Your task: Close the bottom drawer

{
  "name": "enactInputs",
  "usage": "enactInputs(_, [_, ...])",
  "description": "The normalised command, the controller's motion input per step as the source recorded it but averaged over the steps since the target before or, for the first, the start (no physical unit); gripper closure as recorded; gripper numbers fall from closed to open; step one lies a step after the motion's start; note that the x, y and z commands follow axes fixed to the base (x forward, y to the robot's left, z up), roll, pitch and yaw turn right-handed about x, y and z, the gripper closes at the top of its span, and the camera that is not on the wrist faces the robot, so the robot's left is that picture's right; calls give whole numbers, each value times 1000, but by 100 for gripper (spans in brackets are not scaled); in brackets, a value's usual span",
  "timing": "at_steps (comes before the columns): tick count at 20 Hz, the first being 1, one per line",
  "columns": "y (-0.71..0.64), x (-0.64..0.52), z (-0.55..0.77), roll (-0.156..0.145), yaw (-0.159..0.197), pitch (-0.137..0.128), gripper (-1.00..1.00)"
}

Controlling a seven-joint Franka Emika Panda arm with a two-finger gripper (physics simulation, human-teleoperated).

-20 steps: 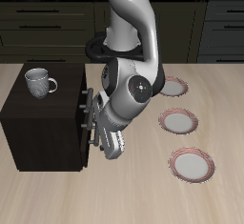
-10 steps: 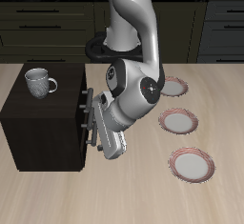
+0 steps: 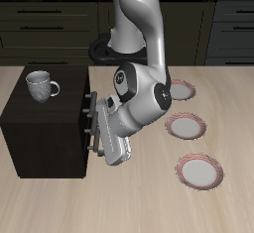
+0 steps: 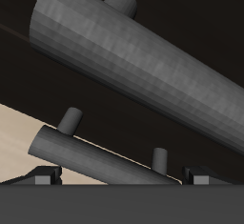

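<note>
At the cabinet's front: the gripper (image 3: pixel 102 143) sits low against the handle side of the dark brown cabinet (image 3: pixel 45 128), the arm (image 3: pixel 139 98) bent down over it from behind.
Bottom drawer: the bottom drawer (image 3: pixel 87 150) is the lowest one in the cabinet's face; its front stands close to the cabinet face, and whether it is fully flush cannot be told from the exterior view.
Handles: in the wrist view two dark grey bar handles run slantwise, the nearer, thicker-looking one (image 4: pixel 143 61) and a second one (image 4: pixel 95 159) beyond it, each on short round posts against the dark drawer fronts.
Gripper state: the two fingertips (image 4: pixel 43 178) show only as dark pads at the frame edge, set wide apart, nothing between them; the fingers are spread.
Contact: whether a finger touches a handle or the drawer front cannot be told.
Cabinet top: a grey mug (image 3: pixel 40 83) stands upright on it.
Counter: the light wooden counter (image 3: pixel 149 202) carries three red-rimmed white plates (image 3: pixel 186 127) in a row beside the arm, well apart from the cabinet.
</note>
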Motion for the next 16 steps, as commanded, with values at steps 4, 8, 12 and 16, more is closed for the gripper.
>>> enactInputs(4, [-399, -44, 292, -61, 2, -37, -100])
enactInputs(8, [-114, 10, 202, -11, 11, -29, -100])
enactInputs(12, [-215, -39, 274, -32, 10, -36, -100])
enactInputs(16, [0, 23, 157, 2, 11, -9, -100])
